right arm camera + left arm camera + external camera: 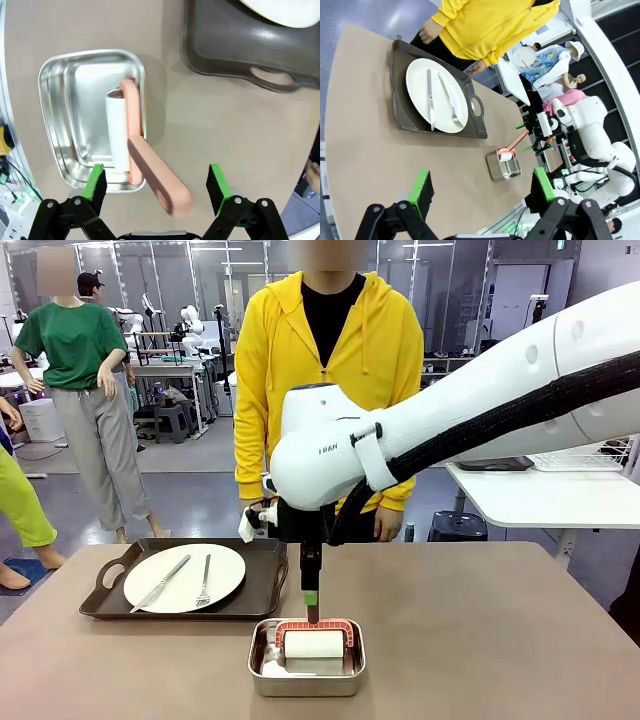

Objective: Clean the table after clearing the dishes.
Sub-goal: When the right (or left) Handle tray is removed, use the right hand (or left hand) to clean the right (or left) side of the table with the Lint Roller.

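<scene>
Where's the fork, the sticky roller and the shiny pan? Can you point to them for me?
fork (205,579): front view, the middle of its thin handle.
sticky roller (313,644): front view, the middle of its white roll.
shiny pan (305,686): front view, its near outer wall.

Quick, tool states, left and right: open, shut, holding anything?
Left tool: open, nothing between its fingers.
Right tool: open, fingers either side of the lint roller's pink handle, not clamped on it.
</scene>
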